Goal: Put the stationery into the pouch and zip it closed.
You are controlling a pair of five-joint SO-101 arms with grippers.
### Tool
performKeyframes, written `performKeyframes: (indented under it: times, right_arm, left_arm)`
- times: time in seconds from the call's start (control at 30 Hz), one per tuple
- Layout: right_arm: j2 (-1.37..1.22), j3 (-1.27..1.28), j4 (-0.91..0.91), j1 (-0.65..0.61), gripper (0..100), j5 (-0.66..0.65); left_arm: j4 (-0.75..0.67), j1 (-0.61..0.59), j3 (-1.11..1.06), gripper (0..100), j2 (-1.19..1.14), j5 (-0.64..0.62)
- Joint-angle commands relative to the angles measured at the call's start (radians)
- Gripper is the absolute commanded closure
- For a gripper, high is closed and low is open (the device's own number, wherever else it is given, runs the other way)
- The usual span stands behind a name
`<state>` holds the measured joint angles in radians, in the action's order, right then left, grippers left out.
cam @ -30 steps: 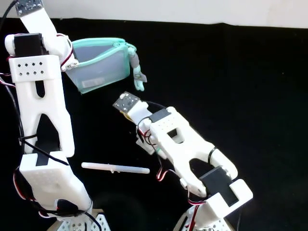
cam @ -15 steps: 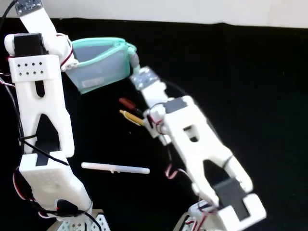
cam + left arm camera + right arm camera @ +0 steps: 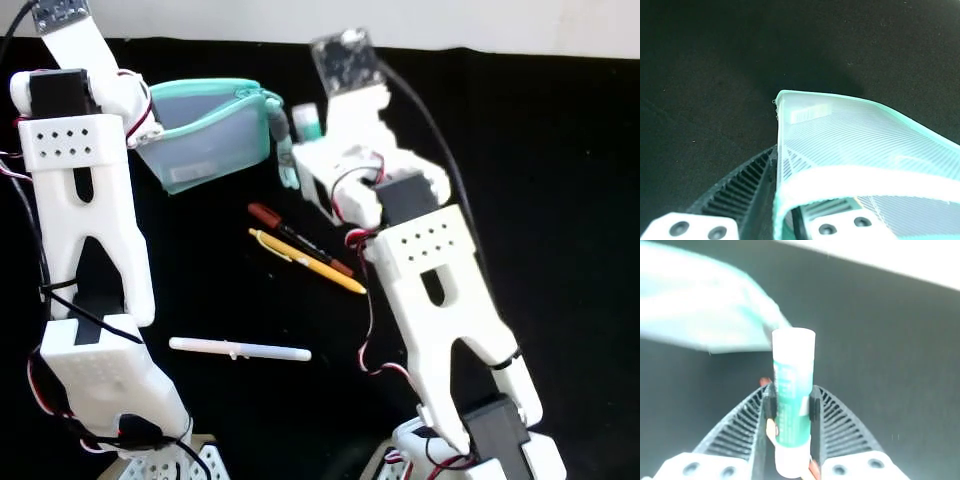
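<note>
The right tool [image 3: 790, 392] pinches a glue stick [image 3: 793, 375] — the pouch [image 3: 700, 315] sits just ahead of its tips, one edge clamped in the left tool [image 3: 790, 200].

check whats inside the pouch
Through the pouch wall only a label shows; the end behind the left arm is hidden. The glue stick is outside, in the right hand.

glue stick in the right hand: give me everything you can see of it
The glue stick is a small cylinder, plastic by its look: white cap, green printed middle, white base. The right hand is shut on its middle, ribbed black fingers pressing either side, and the cap end sticks out past the fingertips. It is held off the table, close to the zipper end of the green pouch, not inside it.
</note>
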<state>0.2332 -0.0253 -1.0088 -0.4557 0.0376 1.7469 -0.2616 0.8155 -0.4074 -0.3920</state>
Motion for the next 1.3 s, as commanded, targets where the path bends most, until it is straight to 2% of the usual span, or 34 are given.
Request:
performKeyframes:
  times: [0.0,0.2,0.43,0.83,1.0,1.27]
  right_arm:
    - [-0.038,-0.199,0.01,0.007,99.2,0.02]
    - [-0.166,-0.446,0.077,-0.048,99.2,0.032]
    - [-0.326,-0.621,0.142,-0.104,99.2,0.032]
    - [-0.567,-0.926,0.142,-0.205,99.2,0.034]
    - [-0.593,-1.001,0.059,-0.231,99.2,0.034]
    - [-0.651,-1.0,0.051,-0.228,99.2,0.034]
  left_arm:
    - [-0.008,-0.019,-0.005,99,-0.018,-0.002]
    - [-0.008,-0.021,-0.005,99,-0.018,-0.002]
    - [-0.009,-0.021,-0.005,99,-0.018,-0.002]
    - [-0.014,-0.024,-0.005,99,-0.019,-0.002]
    - [-0.014,-0.025,-0.005,99,-0.019,-0.002]
    - [-0.014,-0.025,-0.005,99,-0.019,-0.002]
